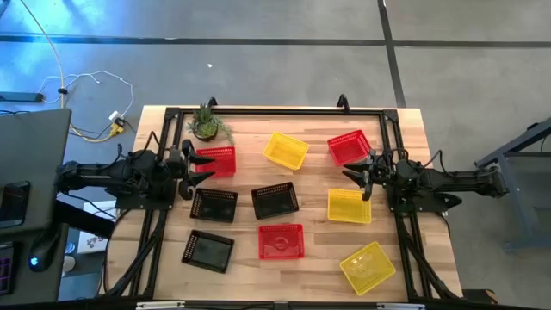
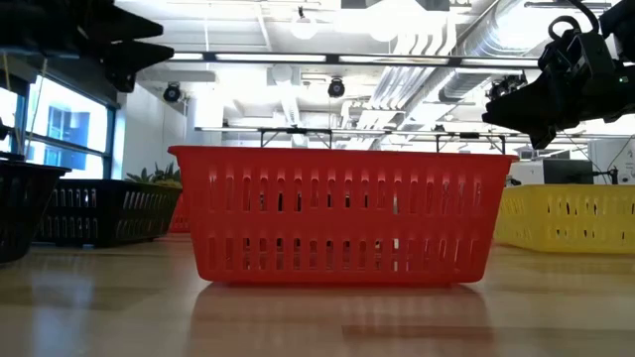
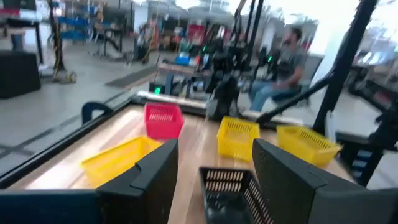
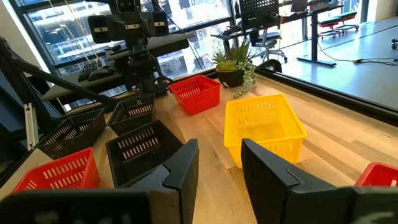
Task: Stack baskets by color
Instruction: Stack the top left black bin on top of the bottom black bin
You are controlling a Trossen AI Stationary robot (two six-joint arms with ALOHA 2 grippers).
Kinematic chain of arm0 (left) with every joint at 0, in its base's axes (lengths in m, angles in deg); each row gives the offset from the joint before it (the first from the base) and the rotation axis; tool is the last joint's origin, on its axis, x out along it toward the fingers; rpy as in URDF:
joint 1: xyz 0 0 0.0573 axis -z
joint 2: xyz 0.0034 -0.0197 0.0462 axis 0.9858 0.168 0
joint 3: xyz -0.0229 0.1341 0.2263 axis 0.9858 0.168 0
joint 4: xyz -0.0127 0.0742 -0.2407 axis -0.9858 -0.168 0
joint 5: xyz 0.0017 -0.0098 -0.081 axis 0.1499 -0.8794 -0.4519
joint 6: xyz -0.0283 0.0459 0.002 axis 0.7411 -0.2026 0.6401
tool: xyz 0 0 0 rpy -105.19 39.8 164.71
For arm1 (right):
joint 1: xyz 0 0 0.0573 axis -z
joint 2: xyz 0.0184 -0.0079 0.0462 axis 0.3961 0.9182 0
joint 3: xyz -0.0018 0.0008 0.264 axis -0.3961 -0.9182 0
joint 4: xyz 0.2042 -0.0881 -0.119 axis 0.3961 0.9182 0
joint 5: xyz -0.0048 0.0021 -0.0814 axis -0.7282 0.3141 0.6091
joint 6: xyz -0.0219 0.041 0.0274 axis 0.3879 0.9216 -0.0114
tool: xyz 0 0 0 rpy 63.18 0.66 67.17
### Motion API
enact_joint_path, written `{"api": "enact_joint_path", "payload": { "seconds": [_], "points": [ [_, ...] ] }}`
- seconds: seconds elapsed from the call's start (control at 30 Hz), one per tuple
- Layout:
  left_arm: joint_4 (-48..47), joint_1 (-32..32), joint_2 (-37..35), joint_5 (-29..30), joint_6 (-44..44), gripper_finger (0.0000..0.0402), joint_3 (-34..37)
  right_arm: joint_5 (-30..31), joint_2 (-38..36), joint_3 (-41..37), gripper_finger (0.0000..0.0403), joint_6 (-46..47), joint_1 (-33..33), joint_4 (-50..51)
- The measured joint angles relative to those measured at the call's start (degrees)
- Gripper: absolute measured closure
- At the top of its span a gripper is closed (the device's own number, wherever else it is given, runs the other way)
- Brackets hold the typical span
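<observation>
Nine baskets sit apart on the wooden table (image 1: 405,258), none stacked. The red ones are at the back left (image 1: 216,160), back right (image 1: 349,146) and front middle (image 1: 281,241). The yellow ones are at (image 1: 286,150), (image 1: 349,206) and (image 1: 368,266). The black ones are at (image 1: 213,205), (image 1: 275,201) and (image 1: 207,251).

The left gripper (image 1: 196,175) hangs beside the back-left red basket, fingers half apart and holding nothing. The right gripper (image 1: 362,176) hangs between a red and a yellow basket, fingers partly apart, probably empty.

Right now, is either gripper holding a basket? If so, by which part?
Nothing is held. The left gripper is open by the red basket, and the right gripper is open with nothing between its fingers.
</observation>
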Motion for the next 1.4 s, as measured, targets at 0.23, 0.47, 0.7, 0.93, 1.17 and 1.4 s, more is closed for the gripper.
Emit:
{"api": "enact_joint_path", "payload": {
  "seconds": [0.23,0.47,0.7,0.93,1.17,1.4],
  "points": [
    [-13.0,0.0,11.0,1.0,1.2,0.0206,-10.3,0.0,0.0,0.0,0.0293,0.0,0.0,0.0],
    [-25.8,0.0,21.7,1.0,4.4,0.0206,-21.2,0.0,0.0,0.0,0.0293,0.0,0.0,0.0],
    [-35.7,0.0,29.2,0.9,3.5,0.0206,-27.9,0.0,0.0,0.0,0.0293,0.0,0.0,0.0],
    [-41.8,0.0,35.1,-5.1,5.2,0.0206,-28.5,0.0,0.0,0.0,0.0293,0.0,0.0,0.0],
    [-44.7,0.0,41.5,-6.6,5.0,0.0206,-28.5,0.0,0.0,0.0,0.0293,0.0,0.0,0.0],
    [-45.0,0.4,47.6,-6.8,3.4,0.0206,-28.5,0.0,0.0,0.0,0.0293,0.0,0.0,0.0]
  ]
}}
